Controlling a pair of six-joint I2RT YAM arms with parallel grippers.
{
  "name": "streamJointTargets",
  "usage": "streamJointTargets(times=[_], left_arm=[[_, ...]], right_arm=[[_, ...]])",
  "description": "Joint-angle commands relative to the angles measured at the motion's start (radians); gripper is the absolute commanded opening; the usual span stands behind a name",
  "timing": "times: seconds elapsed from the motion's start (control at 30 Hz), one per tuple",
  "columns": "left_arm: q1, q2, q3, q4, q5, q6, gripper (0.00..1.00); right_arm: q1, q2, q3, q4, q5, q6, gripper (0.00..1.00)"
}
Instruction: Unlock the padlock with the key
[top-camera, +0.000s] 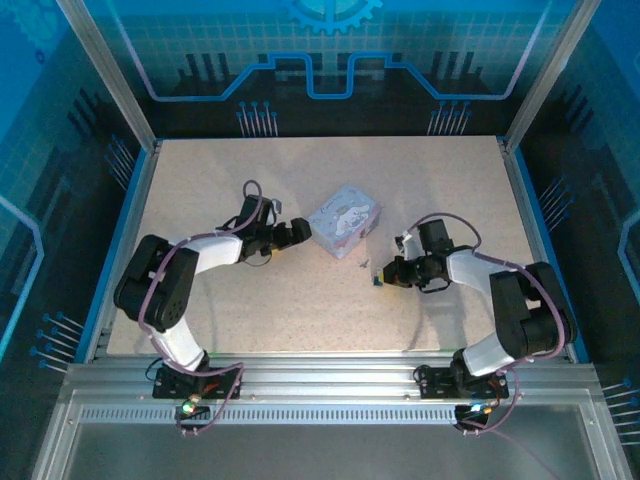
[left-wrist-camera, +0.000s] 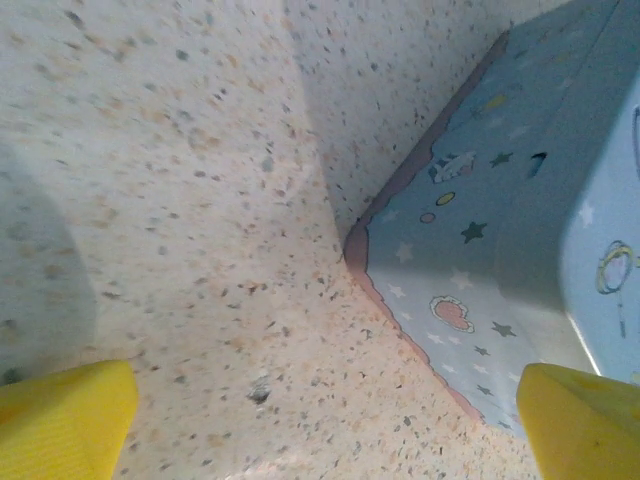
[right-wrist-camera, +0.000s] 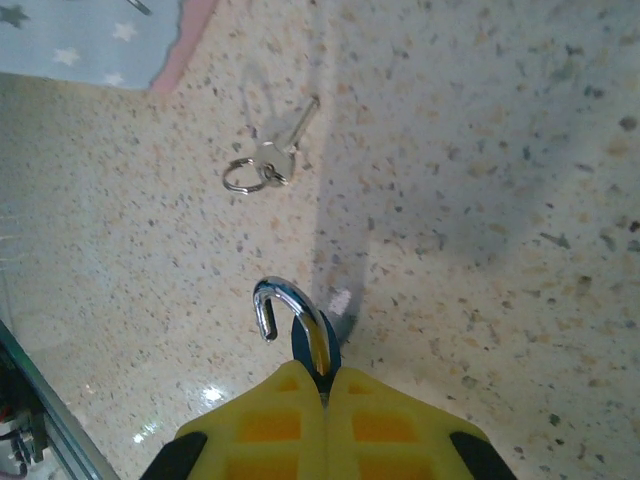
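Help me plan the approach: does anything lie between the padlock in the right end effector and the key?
Nothing visible does. Bare table separates the padlock, clamped in the right end effector, from the key; the star-printed box sits beyond the key.

light: bright and even on my table (top-camera: 300, 300) from overhead, while the blue walls around it go dim.
shadows: soft ones under both my arms; broad grey bands cross the speckled top in both wrist views.
glare: little white hot spots bottom left in the right wrist view, plus shine on the padlock (right-wrist-camera: 312, 345) shackle.
focus: key (right-wrist-camera: 280, 145) looks fairly sharp; my left gripper (left-wrist-camera: 320, 400) has yellow fingers (left-wrist-camera: 60, 420) soft and blurry up close.
box (left-wrist-camera: 480, 260): side in shade, right face brighter.
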Motion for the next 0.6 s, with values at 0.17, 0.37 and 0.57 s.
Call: streamJointTargets(times=[0.17,0.37,0.57], left_arm=[[0.01,-0.184,-0.038,-0.074,-0.054,0.074,0.99],[0.029,-0.359,-0.063,-0.161,-0.109,0.121,0.99],[0.049,-0.564,-0.093,-0.231,-0.195,0.161,0.99]], right_arm=[[-0.044,-0.004,-0.013,-0.014,0.011,-0.024,0.22],[-0.069,-0.116,-0.004,-0.063,0.095,-0.035,0.4],[-0.089,-0.317,0.012,-0.116,0.196,-0.061,0.47]])
